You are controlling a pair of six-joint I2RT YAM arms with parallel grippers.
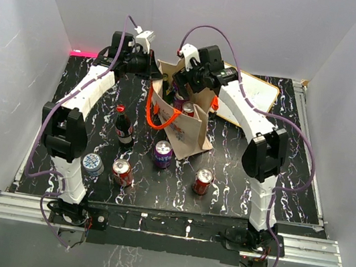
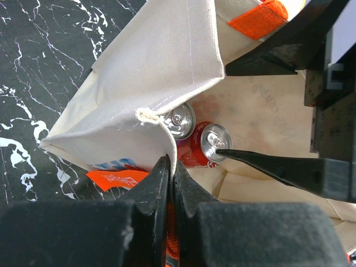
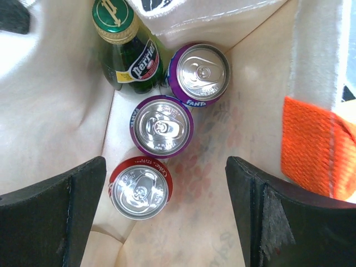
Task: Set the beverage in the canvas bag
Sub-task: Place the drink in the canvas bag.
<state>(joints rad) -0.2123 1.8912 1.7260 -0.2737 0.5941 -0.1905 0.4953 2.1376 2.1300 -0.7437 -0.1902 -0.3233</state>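
At the far middle of the surface (image 1: 228,199), canvas bag (image 1: 188,132) stands upright. Left fingers (image 2: 150,194) clamp its rim, holding the mouth wide. Right fingers (image 3: 55,211) hang spread inside, above red can (image 3: 140,188), not touching it.

Top view looks down; 2 wrist views closely share the canvas bag (image 2: 161,72).

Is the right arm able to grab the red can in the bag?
Probably yes: the open right pincer hangs over the red can inside the canvas bag, with nothing between them.
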